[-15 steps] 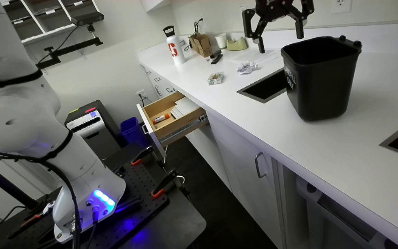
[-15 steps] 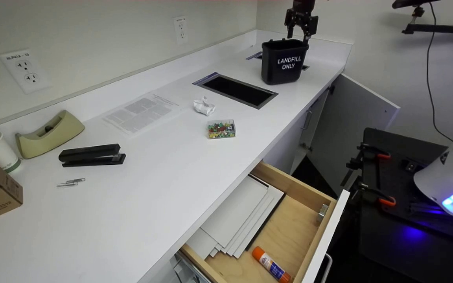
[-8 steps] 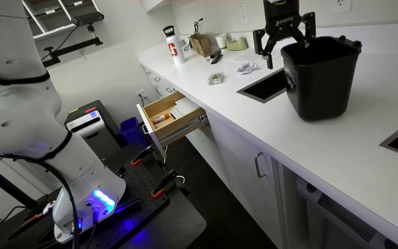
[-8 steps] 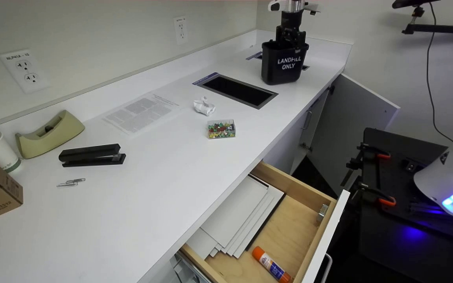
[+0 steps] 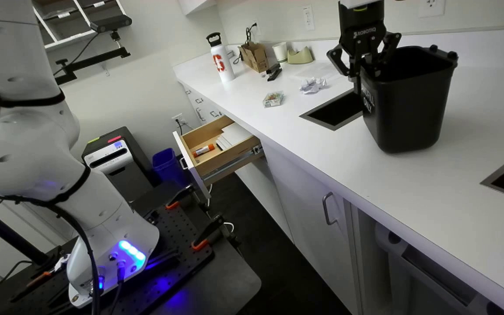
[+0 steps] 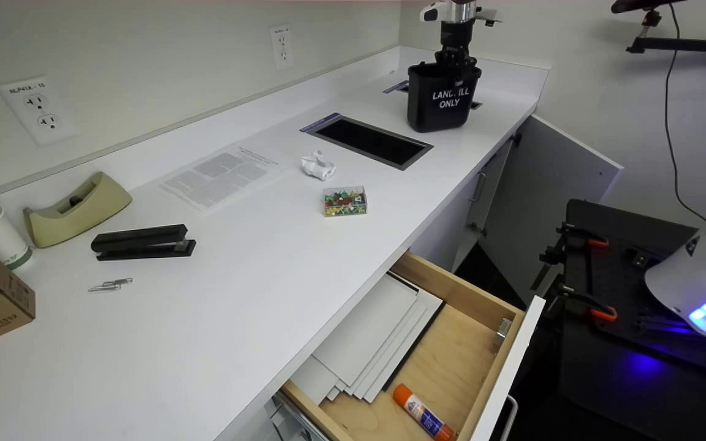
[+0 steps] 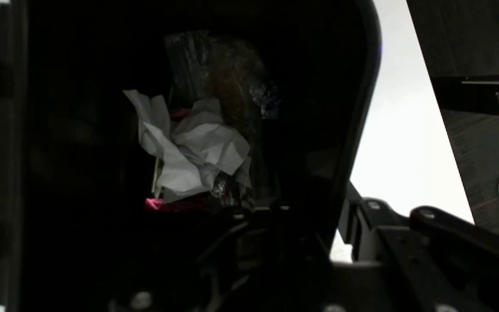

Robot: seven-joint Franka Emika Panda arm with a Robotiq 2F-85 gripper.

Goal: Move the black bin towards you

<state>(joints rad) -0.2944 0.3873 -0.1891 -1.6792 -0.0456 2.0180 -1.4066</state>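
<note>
The black bin (image 5: 405, 109) stands upright on the white counter, and "LANDFILL ONLY" is lettered on its side (image 6: 439, 116). My gripper (image 5: 365, 78) points down over the rim nearest the drawer, one finger inside the bin and one outside. In an exterior view the outer finger hides part of the lettering. The wrist view looks into the bin, past its curved rim (image 7: 374, 47), at crumpled white paper (image 7: 197, 147) and wrappers. There the outer finger (image 7: 373, 221) is close against the wall. The inner finger is lost in darkness, so whether both press the wall is unclear.
Dark rectangular cut-outs (image 5: 333, 113) lie in the counter on both sides of the bin. A paper ball (image 6: 318, 165) and a box of push pins (image 6: 345, 202) sit beyond one cut-out. An open drawer (image 5: 219, 148) juts out below the counter edge.
From above the bin, my gripper has come down until its fingers straddle the rim. Within the last half second its jaws have drawn much closer together. The bin has not moved.
</note>
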